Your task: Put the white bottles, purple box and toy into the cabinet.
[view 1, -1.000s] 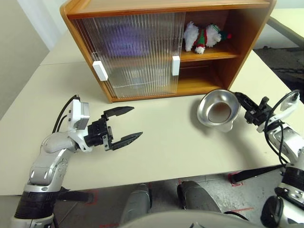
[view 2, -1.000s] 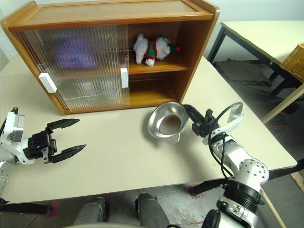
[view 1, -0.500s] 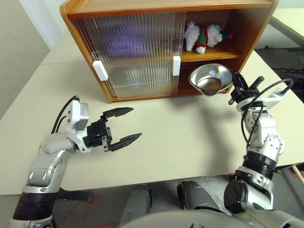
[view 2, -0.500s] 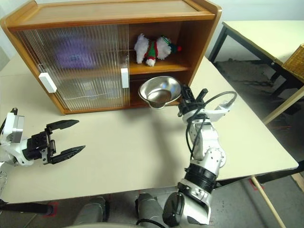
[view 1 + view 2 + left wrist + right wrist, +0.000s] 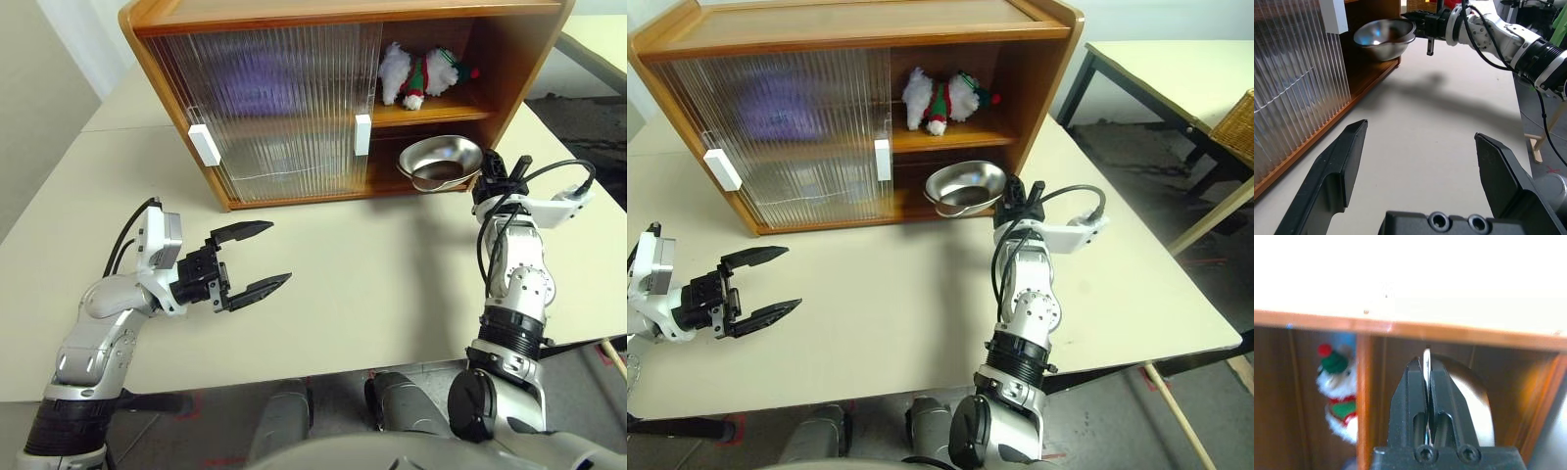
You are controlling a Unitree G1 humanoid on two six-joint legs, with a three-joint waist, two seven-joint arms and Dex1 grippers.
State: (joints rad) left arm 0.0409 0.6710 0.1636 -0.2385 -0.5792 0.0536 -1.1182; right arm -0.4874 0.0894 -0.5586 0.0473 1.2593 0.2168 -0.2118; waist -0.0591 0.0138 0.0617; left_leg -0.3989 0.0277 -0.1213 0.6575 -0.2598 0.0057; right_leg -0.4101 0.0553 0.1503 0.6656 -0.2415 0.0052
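Steel bowl (image 5: 443,162) – rim clamped in right tool (image 5: 487,174) | left tool (image 5: 253,260) – fingers wide apart, holding nothing

Bright, even light floods the table (image 5: 372,284), and soft shadows pool beneath the steel bowl (image 5: 441,162) and the right arm. Glare glints off the bowl's rim and streaks the cabinet (image 5: 294,20) and its ribbed doors. The right wrist view blows out white up top, everything hazy. Head views bend at their edges.
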